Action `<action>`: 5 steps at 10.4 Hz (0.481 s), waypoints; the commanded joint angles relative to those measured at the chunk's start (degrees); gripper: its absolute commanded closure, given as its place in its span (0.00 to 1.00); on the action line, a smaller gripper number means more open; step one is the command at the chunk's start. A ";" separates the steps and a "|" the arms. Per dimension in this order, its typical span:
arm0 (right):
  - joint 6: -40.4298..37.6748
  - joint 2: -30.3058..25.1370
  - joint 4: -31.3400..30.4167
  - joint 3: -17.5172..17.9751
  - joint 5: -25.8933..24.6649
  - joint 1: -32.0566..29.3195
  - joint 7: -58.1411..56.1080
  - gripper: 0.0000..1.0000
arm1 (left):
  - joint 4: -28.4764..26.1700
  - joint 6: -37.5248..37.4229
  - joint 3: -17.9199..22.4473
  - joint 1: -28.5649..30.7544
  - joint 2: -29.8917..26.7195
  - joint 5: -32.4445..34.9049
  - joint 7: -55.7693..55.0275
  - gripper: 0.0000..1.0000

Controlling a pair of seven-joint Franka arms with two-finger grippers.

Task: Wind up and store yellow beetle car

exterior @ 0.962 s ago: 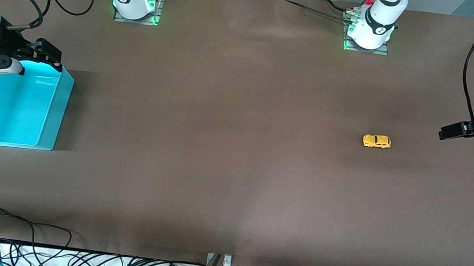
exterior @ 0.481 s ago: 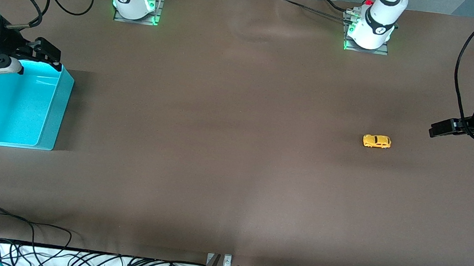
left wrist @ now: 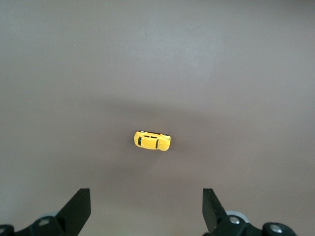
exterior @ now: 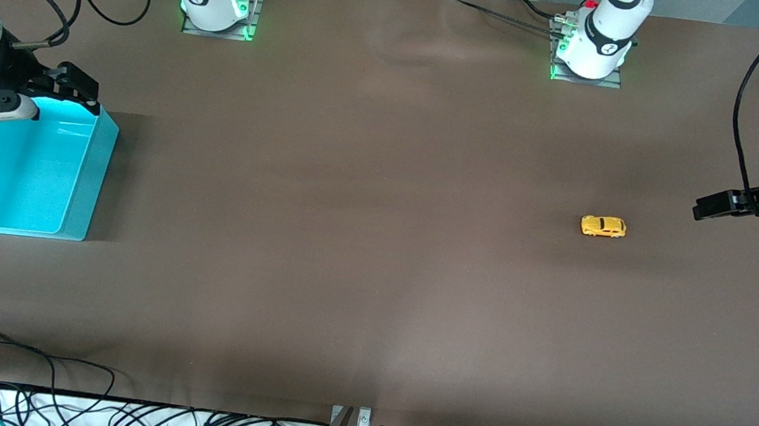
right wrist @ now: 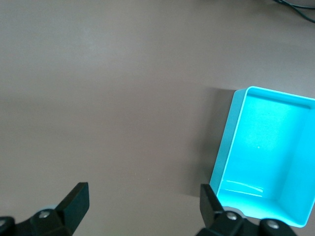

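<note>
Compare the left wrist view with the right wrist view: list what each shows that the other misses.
Only the left wrist view shows the yellow beetle car, on its wheels on the bare brown table, with the open left gripper short of it. Only the right wrist view shows the turquoise bin, with nothing visible in it, beside the open right gripper. Both share the brown tabletop and a pair of spread black fingers, holding nothing.
</note>
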 commanded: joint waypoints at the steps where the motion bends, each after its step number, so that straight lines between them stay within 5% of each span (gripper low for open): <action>1: -2.50 0.49 1.62 -0.51 -0.66 -0.17 -1.45 0.00 | -1.64 -0.24 0.76 -0.29 -1.43 -1.83 2.62 0.00; 5: -2.50 0.49 1.53 -0.60 -0.66 -0.17 -1.37 0.00 | -1.81 -0.32 0.76 -0.20 -1.34 -1.91 5.08 0.00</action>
